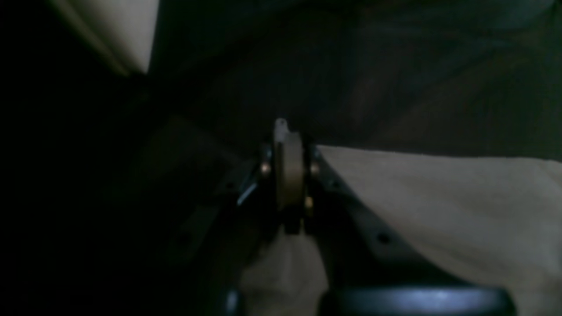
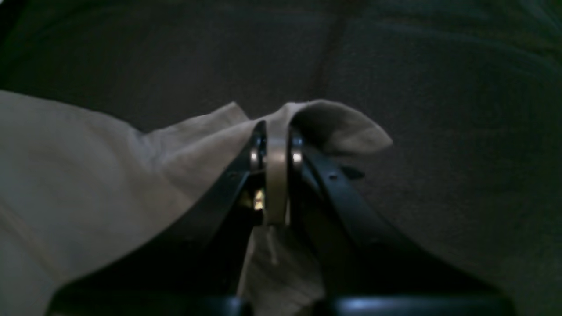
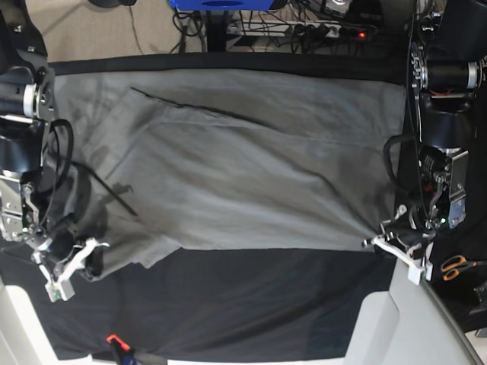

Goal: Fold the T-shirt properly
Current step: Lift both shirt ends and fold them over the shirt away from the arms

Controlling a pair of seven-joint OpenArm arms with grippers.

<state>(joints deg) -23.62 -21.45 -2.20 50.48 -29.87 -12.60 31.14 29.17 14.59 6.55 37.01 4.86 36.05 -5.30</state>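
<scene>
The grey T-shirt (image 3: 243, 160) lies spread wide over the black table cloth (image 3: 251, 296), its lower edge running across the middle. On the right of the base view my left gripper (image 3: 380, 245) is shut on the T-shirt's lower corner. The left wrist view shows this gripper (image 1: 287, 136) closed, with pale cloth (image 1: 439, 206) running off to its right. On the left of the base view my right gripper (image 3: 93, 255) is shut on the opposite lower corner. In the right wrist view a fold of the T-shirt (image 2: 88, 184) bunches around the closed right gripper (image 2: 276, 131).
Orange-handled scissors (image 3: 456, 266) lie at the right edge beside the left arm. A small red item (image 3: 114, 340) sits at the front left of the cloth. Cables and a power strip (image 3: 304, 30) run behind the table. Pale table corners (image 3: 396, 327) show at the front.
</scene>
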